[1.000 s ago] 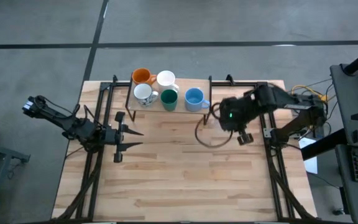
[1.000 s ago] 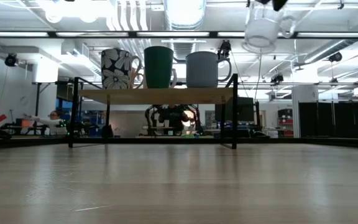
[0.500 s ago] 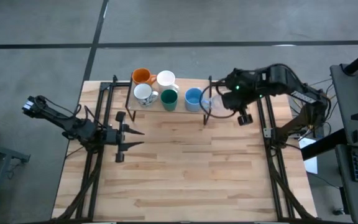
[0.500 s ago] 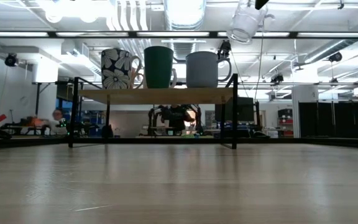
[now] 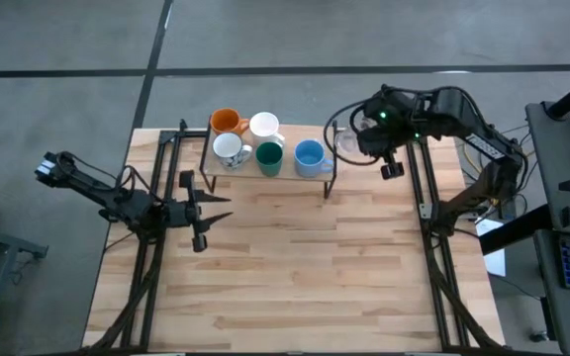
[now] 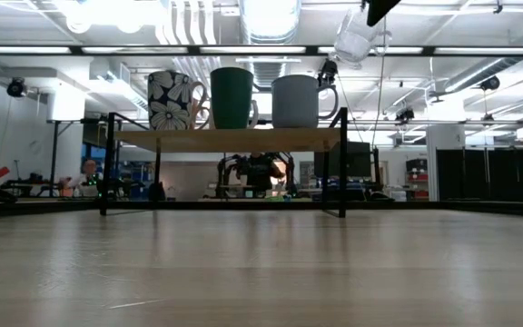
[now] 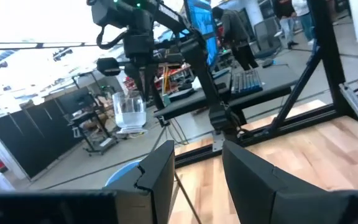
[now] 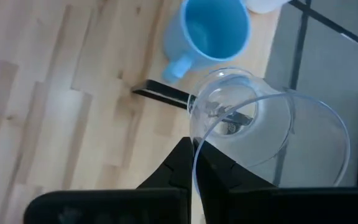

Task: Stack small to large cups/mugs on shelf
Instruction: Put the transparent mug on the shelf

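Clear glass (image 8: pixel 241 121), transparent and handled, hangs tilted, rim pinched.

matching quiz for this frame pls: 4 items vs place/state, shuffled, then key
Column 1:
1. clear glass mug
2. light blue ceramic mug
3. orange ceramic mug
4. left gripper

Column 2:
A. back row of the light-wood shelf, at its left end
B. open, over the table, holding nothing
C. held in the air by the right gripper, tilted
D. front row of the shelf, right end

Pairs: 1-C, 2-D, 3-A, 4-B
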